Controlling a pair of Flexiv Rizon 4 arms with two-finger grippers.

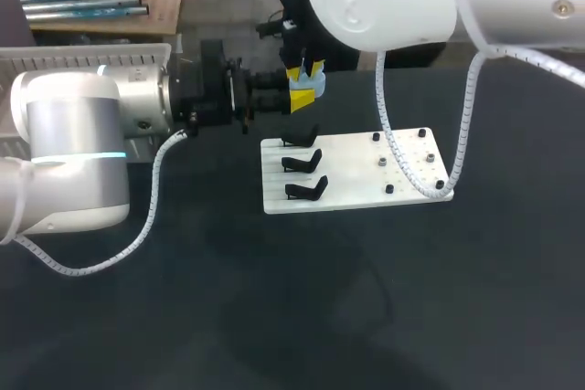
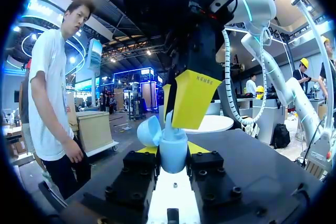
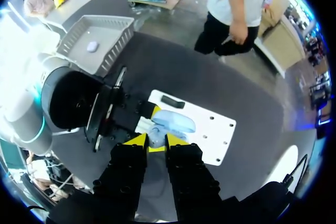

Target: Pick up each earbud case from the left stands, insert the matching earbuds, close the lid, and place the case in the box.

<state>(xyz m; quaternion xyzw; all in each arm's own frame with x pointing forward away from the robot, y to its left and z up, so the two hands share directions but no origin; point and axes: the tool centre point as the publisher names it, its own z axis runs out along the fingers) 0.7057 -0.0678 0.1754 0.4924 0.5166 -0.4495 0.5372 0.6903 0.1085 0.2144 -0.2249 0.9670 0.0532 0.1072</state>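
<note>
A light blue earbud case [image 1: 312, 86] with its lid open hangs above the table behind the white board. My left gripper [image 1: 303, 96] reaches in level from the left and is shut on the case body [image 2: 173, 156]; the raised lid [image 2: 149, 130] stands beside it. My right gripper [image 1: 304, 70] comes down from above, its yellow fingers [image 2: 191, 100] at the case's opening. In the right wrist view my right gripper [image 3: 156, 140] sits just over the case [image 3: 176, 123], tips nearly together on a small pale piece that looks like an earbud.
The white board [image 1: 356, 196] carries three empty black stands [image 1: 303, 163] on its left and several small pegs [image 1: 381, 162] on its right. A grey basket [image 3: 113, 22] beyond my left arm holds one pale case [image 3: 92, 46].
</note>
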